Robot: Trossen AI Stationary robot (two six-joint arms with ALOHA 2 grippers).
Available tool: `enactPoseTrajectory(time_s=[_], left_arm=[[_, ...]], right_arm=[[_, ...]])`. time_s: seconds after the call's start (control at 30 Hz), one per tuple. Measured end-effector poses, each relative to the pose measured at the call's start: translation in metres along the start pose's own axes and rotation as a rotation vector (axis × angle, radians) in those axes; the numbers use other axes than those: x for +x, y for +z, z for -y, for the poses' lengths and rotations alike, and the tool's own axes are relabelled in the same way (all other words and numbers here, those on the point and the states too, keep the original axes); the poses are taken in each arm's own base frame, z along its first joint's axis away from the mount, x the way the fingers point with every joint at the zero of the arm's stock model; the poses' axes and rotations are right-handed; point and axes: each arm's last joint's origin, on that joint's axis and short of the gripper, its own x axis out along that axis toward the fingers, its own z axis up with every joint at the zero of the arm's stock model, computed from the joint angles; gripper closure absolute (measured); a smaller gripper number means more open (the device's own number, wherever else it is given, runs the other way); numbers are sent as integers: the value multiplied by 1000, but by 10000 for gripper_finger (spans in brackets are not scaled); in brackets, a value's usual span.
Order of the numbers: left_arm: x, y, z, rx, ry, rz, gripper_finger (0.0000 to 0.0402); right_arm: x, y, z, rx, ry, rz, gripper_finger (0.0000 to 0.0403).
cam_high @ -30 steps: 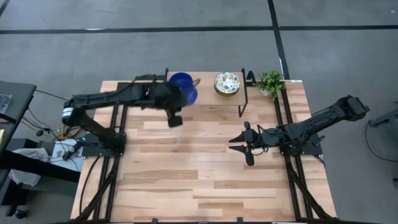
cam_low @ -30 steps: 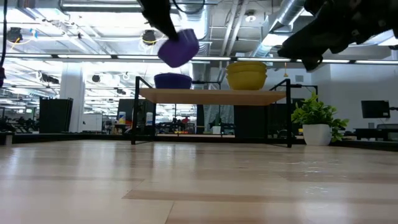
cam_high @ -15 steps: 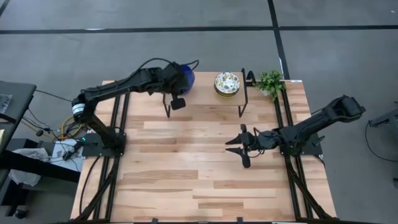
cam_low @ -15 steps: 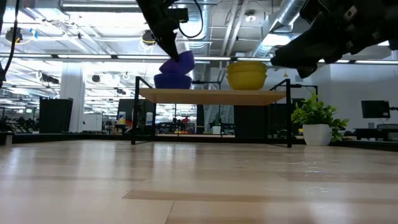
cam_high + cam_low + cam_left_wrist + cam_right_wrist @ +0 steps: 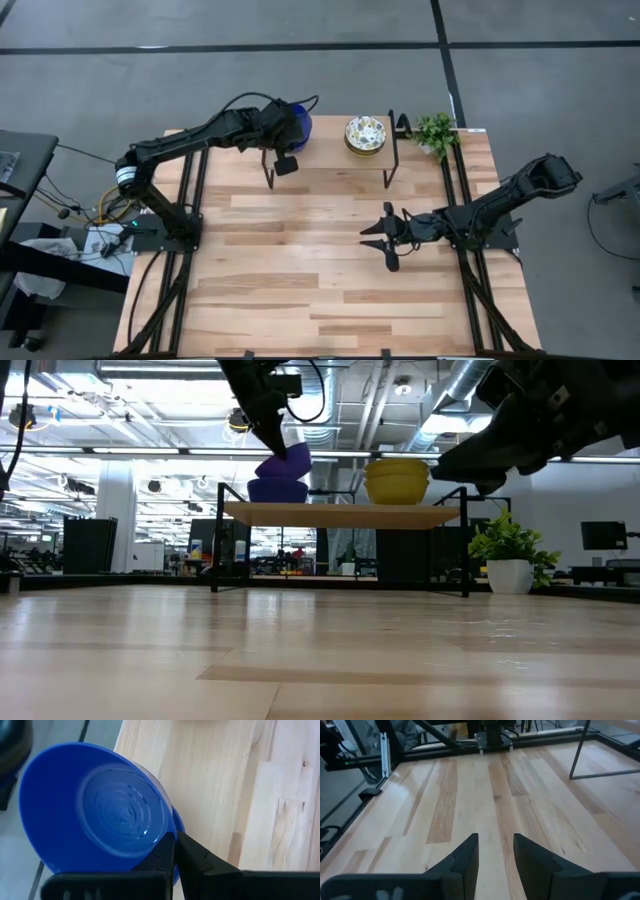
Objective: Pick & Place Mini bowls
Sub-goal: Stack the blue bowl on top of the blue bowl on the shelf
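My left gripper (image 5: 287, 140) clamps a tilted blue bowl (image 5: 95, 807) over another blue bowl (image 5: 277, 490) on the shelf (image 5: 340, 513) at eleven o'clock, largely hiding it. Right gripper (image 5: 385, 235) hangs open mid-table.

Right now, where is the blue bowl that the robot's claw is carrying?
In the high view, the blue bowl is at the far left end of the raised shelf, pinched by the left claw, tilted over another blue bowl on that shelf.
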Motion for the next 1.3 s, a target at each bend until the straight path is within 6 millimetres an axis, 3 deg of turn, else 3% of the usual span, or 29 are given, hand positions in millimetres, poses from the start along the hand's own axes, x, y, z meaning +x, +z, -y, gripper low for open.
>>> enactPoseTrajectory(time_s=[0.57,1.03,1.3], left_arm=[[1,-2,0,4,52,-28,300],[1,-2,0,4,52,-29,313],[0,0,4,51,57,-30,352]], right_arm=[[-1,1,0,1,4,4,291],[-1,1,0,2,4,4,291],[-1,1,0,9,3,4,291]])
